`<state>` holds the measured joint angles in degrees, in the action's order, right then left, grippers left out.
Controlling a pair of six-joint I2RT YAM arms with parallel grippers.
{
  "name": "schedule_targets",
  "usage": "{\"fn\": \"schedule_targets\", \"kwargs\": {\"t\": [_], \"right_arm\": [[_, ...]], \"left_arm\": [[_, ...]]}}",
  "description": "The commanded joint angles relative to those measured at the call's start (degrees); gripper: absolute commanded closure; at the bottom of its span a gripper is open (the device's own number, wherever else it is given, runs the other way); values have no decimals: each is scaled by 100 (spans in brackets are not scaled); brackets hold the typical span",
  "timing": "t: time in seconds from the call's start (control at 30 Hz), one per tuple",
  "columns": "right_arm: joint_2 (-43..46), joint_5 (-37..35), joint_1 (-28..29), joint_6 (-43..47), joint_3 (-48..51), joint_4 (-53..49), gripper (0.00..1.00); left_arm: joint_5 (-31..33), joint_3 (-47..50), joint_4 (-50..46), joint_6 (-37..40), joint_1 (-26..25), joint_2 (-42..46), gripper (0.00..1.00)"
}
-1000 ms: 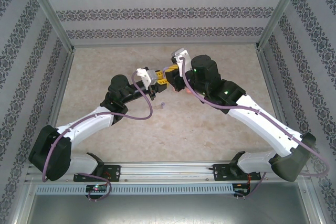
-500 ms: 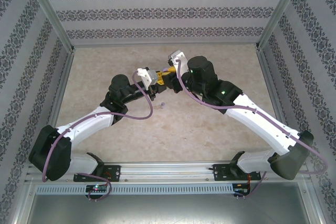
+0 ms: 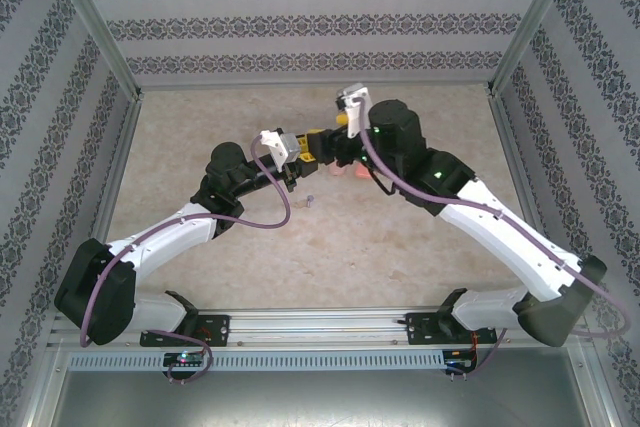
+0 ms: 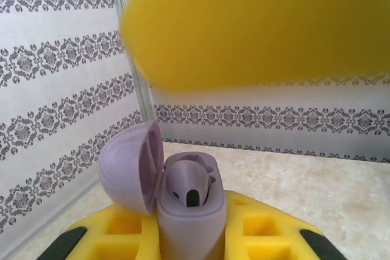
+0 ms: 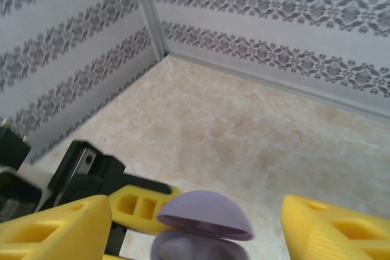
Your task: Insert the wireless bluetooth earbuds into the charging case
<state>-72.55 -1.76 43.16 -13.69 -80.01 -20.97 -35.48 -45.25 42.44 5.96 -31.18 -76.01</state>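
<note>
Beige marbled tabletop point(image 3: 400, 237), white damask-banded walls point(image 3: 320, 7), open-lidded lilac charging case point(image 4: 186, 226).

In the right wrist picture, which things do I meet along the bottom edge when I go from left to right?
One yellow finger of the right pincer → a yellow finger of the left pincer → the open purple charging case → the right pincer's other yellow finger.
</note>
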Motion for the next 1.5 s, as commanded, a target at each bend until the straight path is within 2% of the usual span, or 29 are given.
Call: {"fn": "schedule_targets", "kwargs": {"t": [0.0,0.37,0.67,1.17,1.47], "right_arm": [[459,-179,-174,-477,-212,85,26],[1052,-380,-678,-903,293,-3,23],[902,-423,-1091,-1352,910,-243,22],[-601,-434,-1155,-2060,1290,-640,23],[-1714,-293,-884,-2424,1108,-750,25]], "left_arm": [[-124,-125,359,-33,-83,106,100],[-8,-115,405,-52,-82,174,100],[283,16,310,123,-81,409,100],[866,304,500,270,-38,607,100],[947,440,731,120,66,633,100]]}}
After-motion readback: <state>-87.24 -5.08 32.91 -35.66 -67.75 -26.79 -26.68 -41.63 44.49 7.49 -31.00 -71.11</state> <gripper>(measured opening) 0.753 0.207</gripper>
